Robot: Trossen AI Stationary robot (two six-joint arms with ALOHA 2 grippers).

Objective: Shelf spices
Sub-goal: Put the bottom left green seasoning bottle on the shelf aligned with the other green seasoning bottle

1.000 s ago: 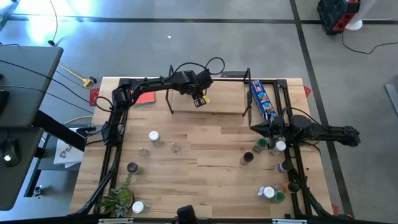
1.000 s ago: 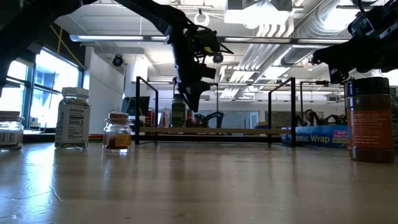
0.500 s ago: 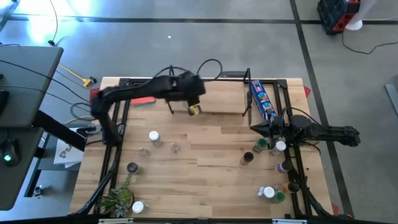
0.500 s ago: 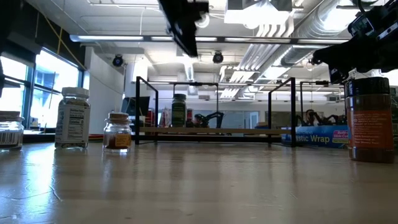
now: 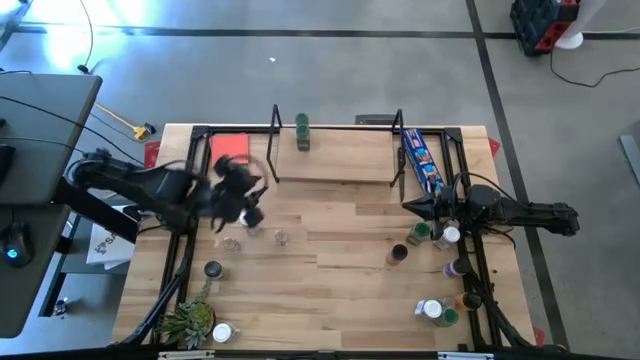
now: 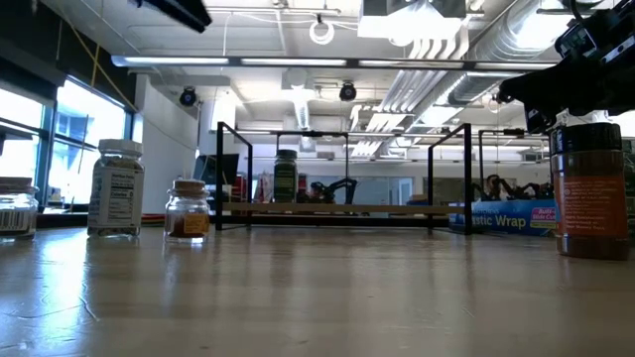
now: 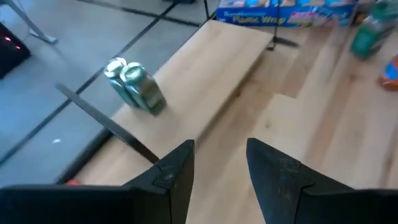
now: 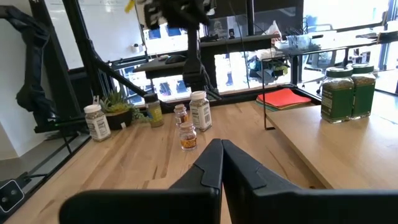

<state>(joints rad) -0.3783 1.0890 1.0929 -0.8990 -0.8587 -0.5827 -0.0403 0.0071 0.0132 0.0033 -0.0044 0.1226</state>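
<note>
Two green-lidded spice jars stand upright on the left part of the light-wood shelf (image 5: 340,165); they also show in the low view (image 6: 286,176) and the left wrist view (image 7: 134,87). My left gripper (image 5: 243,197) is open and empty (image 7: 217,163), above the table's left side over a group of loose jars (image 5: 247,218). My right gripper (image 5: 410,205) is shut and empty (image 8: 221,155) at the table's right, beside another group of jars (image 5: 445,235).
A red flat square (image 5: 231,150) lies left of the shelf and a blue packet (image 5: 422,160) right of it. More jars stand at the near right (image 5: 432,310) and near left (image 5: 212,268). A small plant (image 5: 187,322) is at the near left corner.
My left gripper has drawn back from the green jars on the shelf, risen, and swung toward the table's left and near side. The green jars have stayed upright on the shelf. My right arm has kept still.
</note>
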